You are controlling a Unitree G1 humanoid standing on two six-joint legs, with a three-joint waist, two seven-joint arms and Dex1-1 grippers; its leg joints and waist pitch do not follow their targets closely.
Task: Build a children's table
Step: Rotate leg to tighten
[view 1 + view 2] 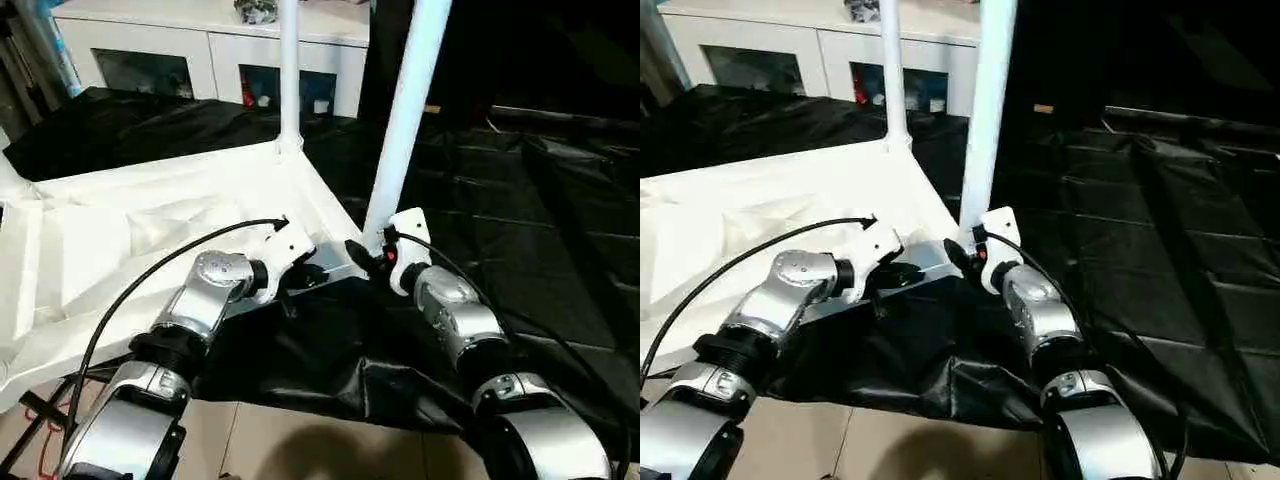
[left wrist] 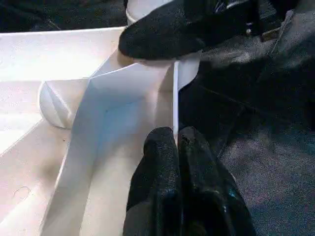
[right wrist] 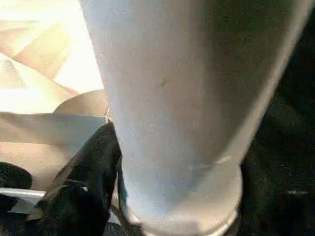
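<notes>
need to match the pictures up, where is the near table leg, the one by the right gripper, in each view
Left eye: near leg rises right of centre.
Right eye: centre.
Left wrist: its base at the top edge, behind a black finger.
Right wrist: close up.
Shared landmark: the corner socket it stands in.

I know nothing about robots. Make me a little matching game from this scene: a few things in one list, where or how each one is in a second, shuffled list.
Things:
1. left tool
2. right tool
3. far leg
4. white cabinet

Places or states:
A. at the back, behind the black sheet
B. pinched shut on the thin rim of the upturned tabletop
C. at the foot of the near leg
D. upright in the far corner socket

Pairs: 1-B, 2-C, 3-D, 4-A
</notes>
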